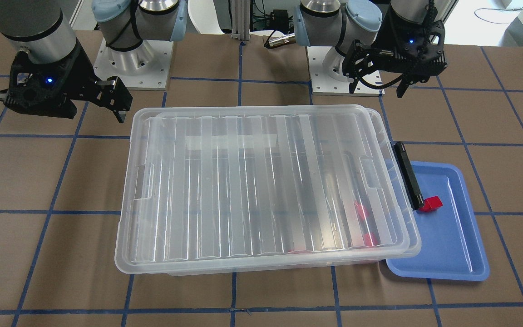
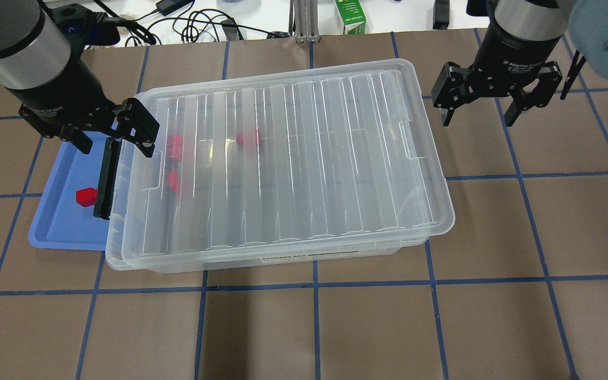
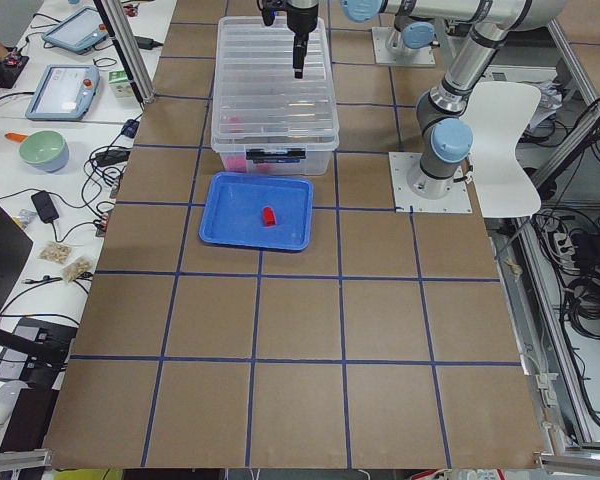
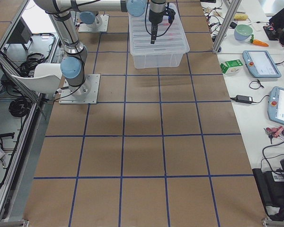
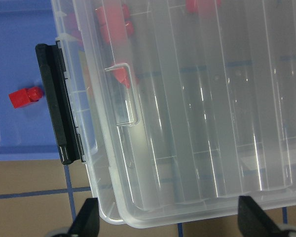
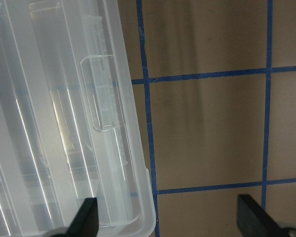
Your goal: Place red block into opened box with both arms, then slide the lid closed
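Lid [image 2: 293, 158] covers the box [image 2: 230, 263], offset slightly toward frame right. You see three red blocks [image 2: 176, 146] under it at left and another red block [image 2: 86, 196] on the blue tray [image 2: 61, 232]. Left gripper [image 2: 114, 145] and right gripper [image 2: 478, 117]: jaws apart, empty, in the upper corners.

Four fixed, two wrist; common box [image 2: 230, 264]

Brown table [image 3: 300, 330] with blue tape grid [image 3: 260, 279], white chair [image 3: 505, 118] alongside.
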